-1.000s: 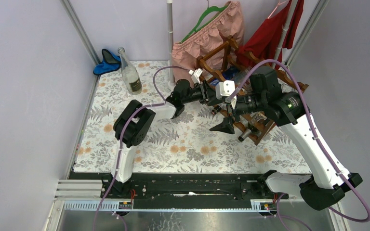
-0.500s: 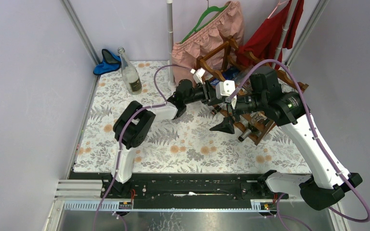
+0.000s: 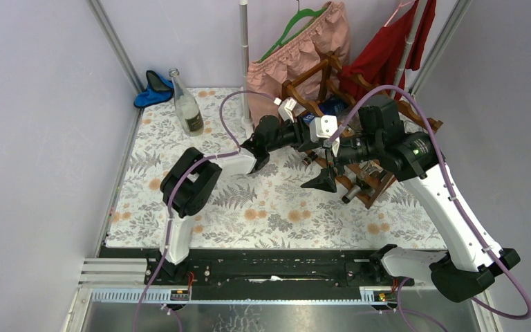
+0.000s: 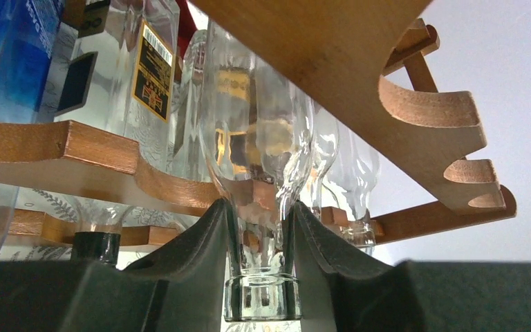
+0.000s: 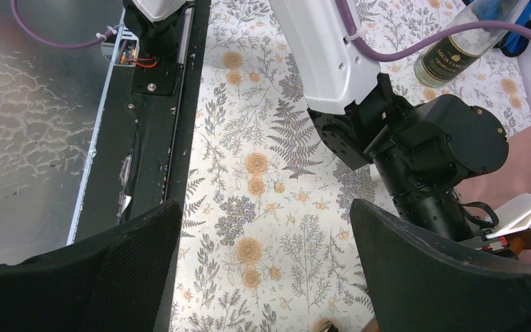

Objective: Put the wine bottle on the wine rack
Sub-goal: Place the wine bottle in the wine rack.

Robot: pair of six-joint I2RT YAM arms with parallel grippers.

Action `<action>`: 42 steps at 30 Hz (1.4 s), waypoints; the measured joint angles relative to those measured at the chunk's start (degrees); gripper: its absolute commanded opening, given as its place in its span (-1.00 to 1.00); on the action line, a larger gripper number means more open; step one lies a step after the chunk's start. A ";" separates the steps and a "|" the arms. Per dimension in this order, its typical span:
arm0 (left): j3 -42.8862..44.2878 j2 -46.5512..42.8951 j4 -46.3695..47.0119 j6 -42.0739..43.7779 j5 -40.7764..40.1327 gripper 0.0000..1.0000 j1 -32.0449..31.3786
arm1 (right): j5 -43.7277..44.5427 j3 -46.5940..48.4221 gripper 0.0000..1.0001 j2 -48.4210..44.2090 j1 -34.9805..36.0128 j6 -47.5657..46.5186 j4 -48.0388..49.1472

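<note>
Left fingers [image 4: 197,252] clenched on the neck of the clear wine bottle [image 4: 259,152]; its body runs past the fingertips, in among the scalloped rails of the wine rack [image 4: 422,111]. Right fingers [image 5: 135,259] released, spread wide above the floral bench [image 5: 263,200].

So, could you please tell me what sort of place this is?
Likely a robot lab test cell dressed as a home corner: aluminium frame posts, a floral tablecloth, a wooden wine rack and garments on hangers.
</note>
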 measured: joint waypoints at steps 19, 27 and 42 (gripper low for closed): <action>-2.86 -0.85 2.25 2.73 -7.72 -1.00 -1.38 | 0.02 0.00 1.00 -0.02 -0.37 -0.02 -0.07; -6.51 -0.90 8.59 -3.69 -9.79 -1.00 -1.38 | 0.02 0.00 1.00 -0.02 -0.39 -0.02 -0.07; -6.91 -1.40 11.82 -8.81 -11.87 -1.00 -1.88 | 0.02 0.00 1.00 -0.04 -0.48 -0.02 -0.04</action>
